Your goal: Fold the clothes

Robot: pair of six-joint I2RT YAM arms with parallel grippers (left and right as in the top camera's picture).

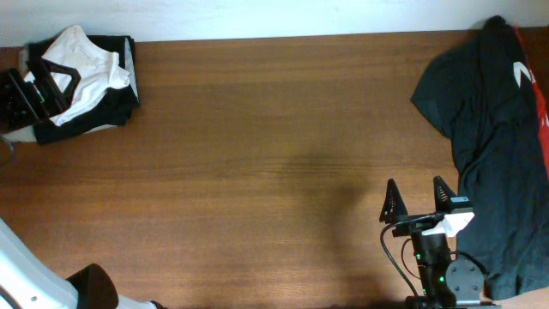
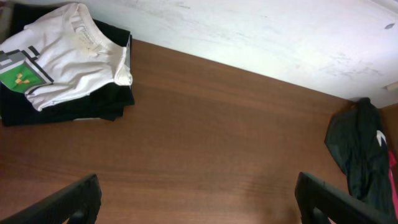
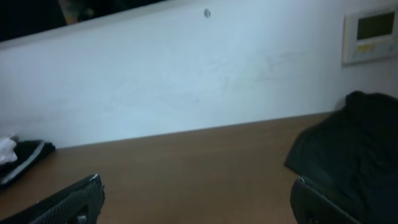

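The white T-shirt [image 1: 79, 67] lies folded on top of a black bundle [image 1: 111, 110] at the table's far left corner. In the left wrist view the T-shirt [image 2: 65, 53] shows a green patch at its left side. My left gripper [image 2: 199, 205] is open and empty high over the table's left side. My right gripper [image 1: 416, 199] is open and empty near the front right, just left of the black garment; in the right wrist view the right gripper [image 3: 199, 199] has bare table between its fingers.
A crumpled black garment with red and white marks [image 1: 493, 146] covers the table's right side and shows in the wrist views [image 2: 364, 152] [image 3: 348, 149]. In the overhead view my left gripper shows over the left of the bundle. A white wall [image 3: 186, 74] runs along the far edge.
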